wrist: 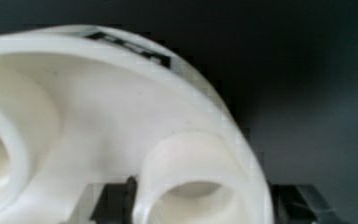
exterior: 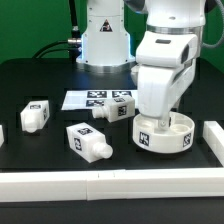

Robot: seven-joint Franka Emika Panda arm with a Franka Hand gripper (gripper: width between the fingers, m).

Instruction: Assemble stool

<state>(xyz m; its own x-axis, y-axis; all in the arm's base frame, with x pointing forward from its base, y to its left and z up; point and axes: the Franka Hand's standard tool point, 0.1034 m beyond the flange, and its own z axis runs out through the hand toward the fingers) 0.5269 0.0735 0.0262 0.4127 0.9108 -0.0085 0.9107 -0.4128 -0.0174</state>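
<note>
The round white stool seat (exterior: 162,135) lies on the black table at the exterior view's right, with a tag on its side. My gripper (exterior: 162,117) hangs straight over it, fingertips down at its rim. In the wrist view the seat (wrist: 105,110) fills the left and lower middle of the picture. My gripper (wrist: 202,205) is closed on the seat, its two dark fingers (wrist: 112,201) standing either side of a socket (wrist: 197,192) at the rim. Three white block legs lie loose: one at the left (exterior: 35,115), one at the front (exterior: 88,140), one by the marker board (exterior: 115,108).
The marker board (exterior: 85,98) lies flat behind the legs. A long white rail (exterior: 100,183) runs along the table's front and up its right side (exterior: 213,138). The robot base (exterior: 105,40) stands at the back.
</note>
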